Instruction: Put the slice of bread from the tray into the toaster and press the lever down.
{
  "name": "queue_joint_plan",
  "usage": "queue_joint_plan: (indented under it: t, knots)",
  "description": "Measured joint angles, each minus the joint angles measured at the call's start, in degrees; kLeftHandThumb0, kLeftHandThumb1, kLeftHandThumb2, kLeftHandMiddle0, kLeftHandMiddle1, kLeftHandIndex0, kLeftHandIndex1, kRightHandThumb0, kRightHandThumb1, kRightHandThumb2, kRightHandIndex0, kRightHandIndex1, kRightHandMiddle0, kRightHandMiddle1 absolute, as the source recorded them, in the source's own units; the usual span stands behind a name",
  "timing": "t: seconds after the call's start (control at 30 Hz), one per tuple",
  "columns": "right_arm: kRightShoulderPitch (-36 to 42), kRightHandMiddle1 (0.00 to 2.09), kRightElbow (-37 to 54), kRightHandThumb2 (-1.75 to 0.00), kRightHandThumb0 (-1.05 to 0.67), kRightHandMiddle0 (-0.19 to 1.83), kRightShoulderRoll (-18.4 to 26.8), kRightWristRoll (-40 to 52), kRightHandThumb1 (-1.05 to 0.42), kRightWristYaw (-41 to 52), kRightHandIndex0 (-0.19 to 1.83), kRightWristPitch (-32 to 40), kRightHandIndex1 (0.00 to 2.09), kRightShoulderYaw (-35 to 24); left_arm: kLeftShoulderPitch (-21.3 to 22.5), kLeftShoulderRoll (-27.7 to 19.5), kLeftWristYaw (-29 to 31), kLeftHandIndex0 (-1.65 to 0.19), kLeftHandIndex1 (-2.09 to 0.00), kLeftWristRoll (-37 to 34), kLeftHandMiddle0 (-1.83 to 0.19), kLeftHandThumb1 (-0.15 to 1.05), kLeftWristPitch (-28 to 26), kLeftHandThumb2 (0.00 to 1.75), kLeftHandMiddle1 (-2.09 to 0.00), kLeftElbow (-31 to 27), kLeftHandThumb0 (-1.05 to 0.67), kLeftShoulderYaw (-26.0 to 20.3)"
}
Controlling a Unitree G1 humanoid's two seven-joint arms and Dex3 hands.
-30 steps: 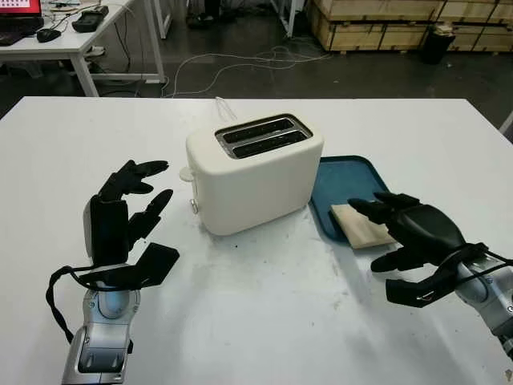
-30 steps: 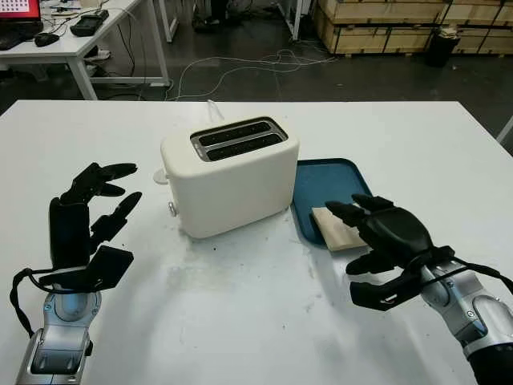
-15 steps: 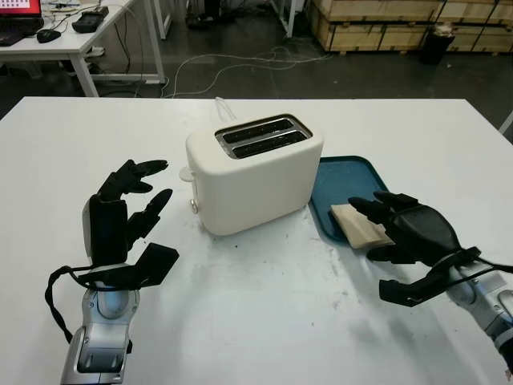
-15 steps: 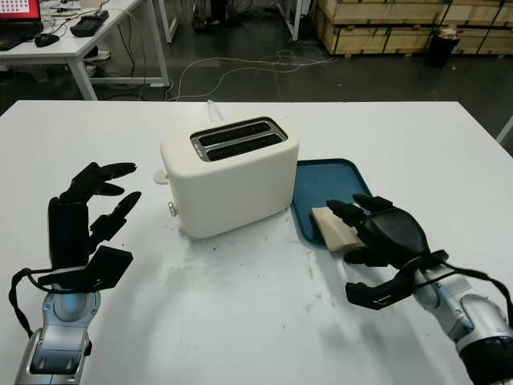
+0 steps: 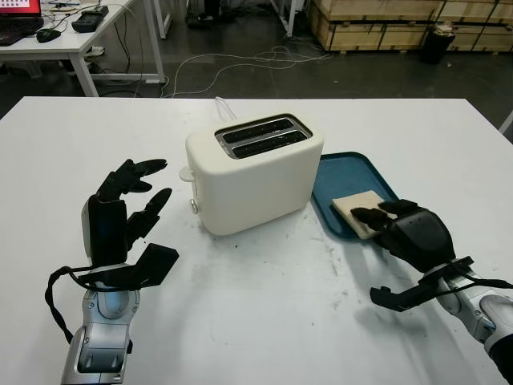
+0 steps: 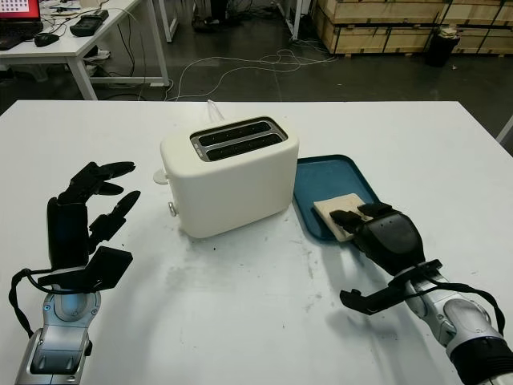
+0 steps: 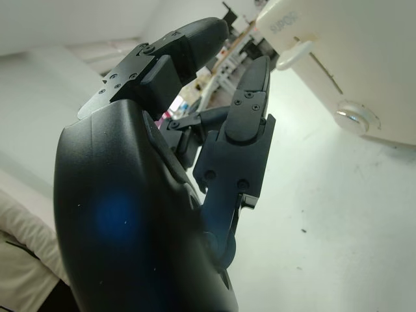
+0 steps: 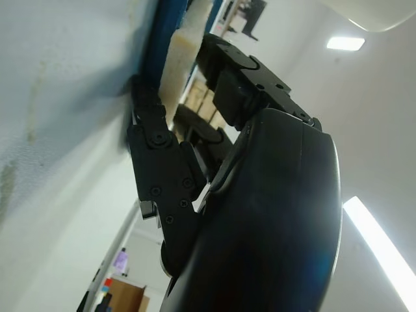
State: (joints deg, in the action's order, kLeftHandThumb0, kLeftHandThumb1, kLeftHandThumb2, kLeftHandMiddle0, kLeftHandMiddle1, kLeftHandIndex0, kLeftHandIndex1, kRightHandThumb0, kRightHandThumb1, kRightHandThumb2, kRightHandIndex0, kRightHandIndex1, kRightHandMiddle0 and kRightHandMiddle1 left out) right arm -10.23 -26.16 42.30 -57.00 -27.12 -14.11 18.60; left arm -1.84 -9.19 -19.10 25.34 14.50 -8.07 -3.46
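The cream two-slot toaster stands mid-table, its lever up on the left end. To its right lies the blue tray, with the pale bread slice at its near side. My right hand is low over the tray's near right corner. Its fingertips lie on the slice's near edge and its thumb reaches out over the table, so it is open and grips nothing. The right wrist view shows the slice's edge against the fingers. My left hand is open and held upright, left of the toaster.
The white table is bare in front of the toaster and between the hands. A white cable runs off behind the toaster. Beyond the far edge lie a dark floor, a desk and wooden crates.
My right hand has dropped lower and drawn back toward the near edge, uncovering more of the slice. The slice now sits slightly farther back on the tray. The left hand has not moved.
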Motion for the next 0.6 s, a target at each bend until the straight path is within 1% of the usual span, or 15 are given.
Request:
queue_joint_plan:
  t: [0.03,0.1,0.13,0.2,0.23,0.33,0.4,0.47,0.5,0.53,0.6]
  knots:
    - [0.0,0.38,0.2,0.0,-0.34,0.99,0.0,0.0,-0.89,0.0,0.71,0.2,1.41,0.0,0.0,0.0,0.0,-0.67,-0.59,0.0,-0.49,0.92,0.0,0.06,-1.25,0.0,-0.24,0.0]
    - [0.0,0.62,0.2,0.0,-0.38,0.89,0.0,0.0,-0.9,-0.3,0.69,0.3,1.56,0.0,0.0,0.0,0.0,-0.67,-0.59,0.0,-0.49,0.92,0.0,0.06,-1.26,0.0,-0.25,0.0]
    - [-0.1,0.77,0.2,0.0,-0.39,0.82,0.0,0.0,-0.91,-0.4,0.68,0.3,1.61,0.1,0.0,0.0,0.0,-0.67,-0.59,0.0,-0.49,0.92,0.0,0.06,-1.26,0.0,-0.25,0.0]
    - [-0.1,0.96,0.3,-0.01,-0.41,0.76,0.0,0.0,-0.92,-0.6,0.69,0.3,1.7,0.1,0.0,0.2,0.0,-0.67,-0.59,0.0,-0.49,0.92,0.0,0.06,-1.26,-0.1,-0.25,0.0]
    - [-0.1,1.0,0.3,-0.01,-0.41,0.75,0.0,0.0,-0.92,-0.7,0.69,0.3,1.71,0.1,0.0,0.3,-0.1,-0.67,-0.59,0.0,-0.49,0.92,0.0,0.06,-1.26,-0.1,-0.24,0.0]
    - [-0.1,1.25,0.3,-0.08,-0.46,0.7,0.0,0.0,-0.92,-1.2,0.74,0.3,1.74,0.2,0.0,0.3,-0.1,-0.67,-0.58,0.0,-0.48,0.92,0.0,0.06,-1.26,-0.1,-0.24,0.0]
    - [-0.1,1.32,0.3,-0.13,-0.49,0.68,0.0,-0.1,-0.92,-1.9,0.76,0.3,1.74,0.6,0.0,0.3,-0.1,-0.67,-0.58,0.0,-0.48,0.92,0.0,0.06,-1.25,-0.1,-0.24,0.0]
    - [-0.2,1.45,0.2,-0.16,-0.51,0.65,0.0,-0.7,-0.92,-2.8,0.81,0.3,1.75,1.0,0.0,0.3,0.0,-0.67,-0.58,0.0,-0.48,0.92,0.0,0.06,-1.26,-0.1,-0.24,0.0]
    - [-0.3,1.53,0.1,-0.16,-0.52,0.63,0.0,-0.9,-0.92,-3.8,0.84,0.3,1.75,1.2,0.0,0.3,0.0,-0.67,-0.58,0.0,-0.48,0.92,0.0,0.06,-1.26,-0.1,-0.24,0.0]
    - [-0.3,1.66,-0.2,-0.19,-0.52,0.57,0.0,-1.0,-0.92,-4.9,0.85,0.1,1.75,1.4,0.0,0.3,0.0,-0.67,-0.58,0.0,-0.48,0.92,0.0,0.06,-1.25,-0.1,-0.24,0.0]
    - [-0.4,1.72,-1.0,-0.26,-0.53,0.54,0.0,-1.0,-0.92,-7.0,0.88,-0.7,1.75,1.5,0.0,0.3,0.0,-0.67,-0.59,0.0,-0.48,0.92,0.0,0.06,-1.25,-0.1,-0.24,0.0]
